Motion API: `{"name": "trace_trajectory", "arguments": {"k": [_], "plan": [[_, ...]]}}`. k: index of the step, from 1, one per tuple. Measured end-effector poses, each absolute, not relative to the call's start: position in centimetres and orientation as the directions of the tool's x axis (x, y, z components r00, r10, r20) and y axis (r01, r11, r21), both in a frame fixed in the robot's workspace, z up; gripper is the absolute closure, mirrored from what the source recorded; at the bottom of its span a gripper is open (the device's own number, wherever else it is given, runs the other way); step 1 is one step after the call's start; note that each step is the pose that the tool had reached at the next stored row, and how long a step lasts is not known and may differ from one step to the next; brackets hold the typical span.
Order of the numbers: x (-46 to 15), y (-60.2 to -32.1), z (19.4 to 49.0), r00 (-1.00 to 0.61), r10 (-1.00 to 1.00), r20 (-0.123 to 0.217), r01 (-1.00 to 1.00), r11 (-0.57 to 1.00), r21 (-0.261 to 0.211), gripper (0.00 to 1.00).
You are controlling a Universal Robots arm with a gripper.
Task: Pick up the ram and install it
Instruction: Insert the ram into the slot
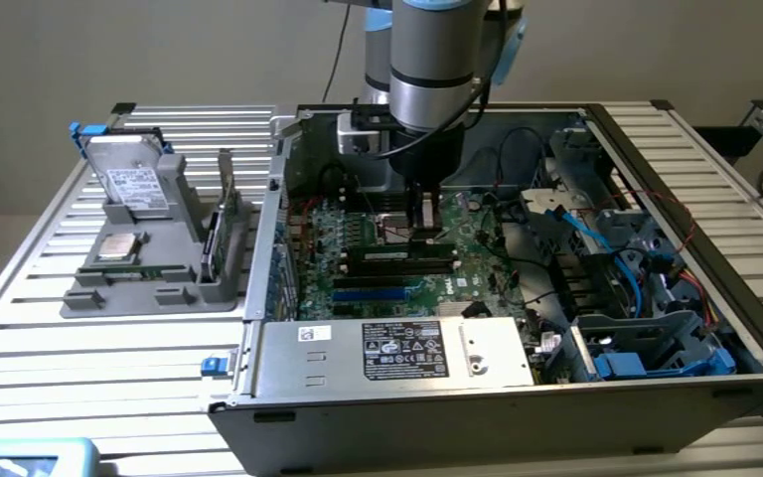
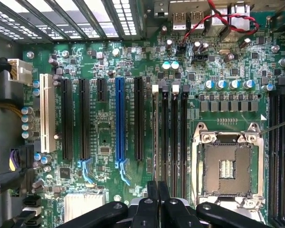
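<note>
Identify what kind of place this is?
Probably a robotics lab bench for PC assembly: open computer case on a slatted metal table, parts fixture beside it, robot arm overhead.

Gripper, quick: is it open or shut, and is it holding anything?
Gripper: shut, just above the motherboard slots; cannot tell if anything is pinched between its fingers.
</note>
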State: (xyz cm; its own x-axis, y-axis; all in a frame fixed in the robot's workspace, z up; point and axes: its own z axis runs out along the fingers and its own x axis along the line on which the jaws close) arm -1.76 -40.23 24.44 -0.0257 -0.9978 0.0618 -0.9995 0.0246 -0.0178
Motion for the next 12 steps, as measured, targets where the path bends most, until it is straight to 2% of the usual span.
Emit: {"name": "trace_trajectory", "arguments": {"k": [12], "plan": [[-1.75,-40.16,24.06,-0.026,-0.998,0.062,-1.000,0.025,-0.018,0.88]]}}
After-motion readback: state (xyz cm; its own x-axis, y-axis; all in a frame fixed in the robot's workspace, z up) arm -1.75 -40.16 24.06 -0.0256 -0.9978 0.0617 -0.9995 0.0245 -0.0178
